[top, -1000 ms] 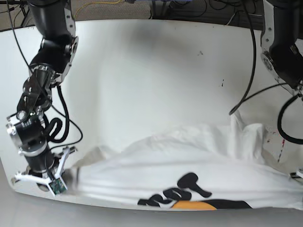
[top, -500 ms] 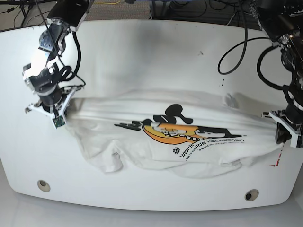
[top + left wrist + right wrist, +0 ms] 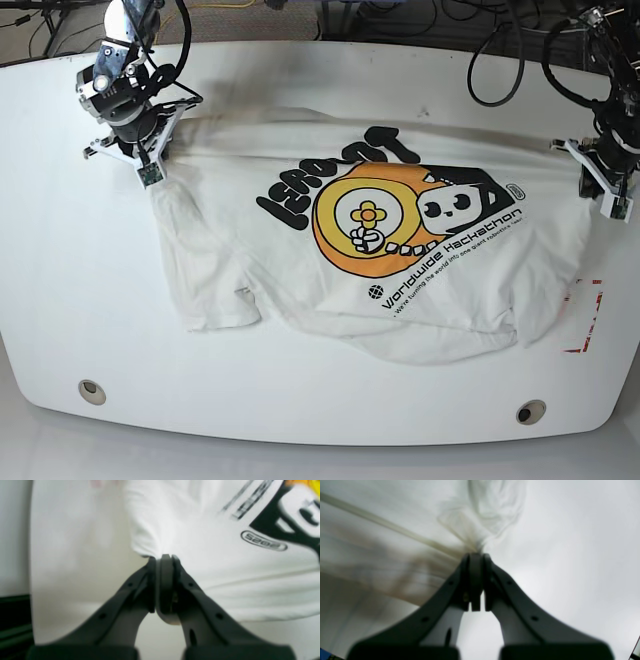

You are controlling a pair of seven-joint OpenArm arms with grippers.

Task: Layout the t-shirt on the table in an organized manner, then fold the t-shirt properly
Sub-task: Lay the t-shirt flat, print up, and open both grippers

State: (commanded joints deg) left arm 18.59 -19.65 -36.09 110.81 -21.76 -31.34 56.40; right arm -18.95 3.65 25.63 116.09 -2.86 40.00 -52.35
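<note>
Both pincers clench the large white printed cotton t-shirt (image 3: pixel 380 250): left gripper (image 3: pixel 163 557) at three o'clock, right gripper (image 3: pixel 476 555) at ten. Blurred fabric probably slips; lower hem stays rumpled.

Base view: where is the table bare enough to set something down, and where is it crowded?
Bare table runs along the far edge above the t-shirt, down the side below the right gripper, and along the near edge between the two holes. The middle is cloth-covered; the left gripper crowds its end.
</note>
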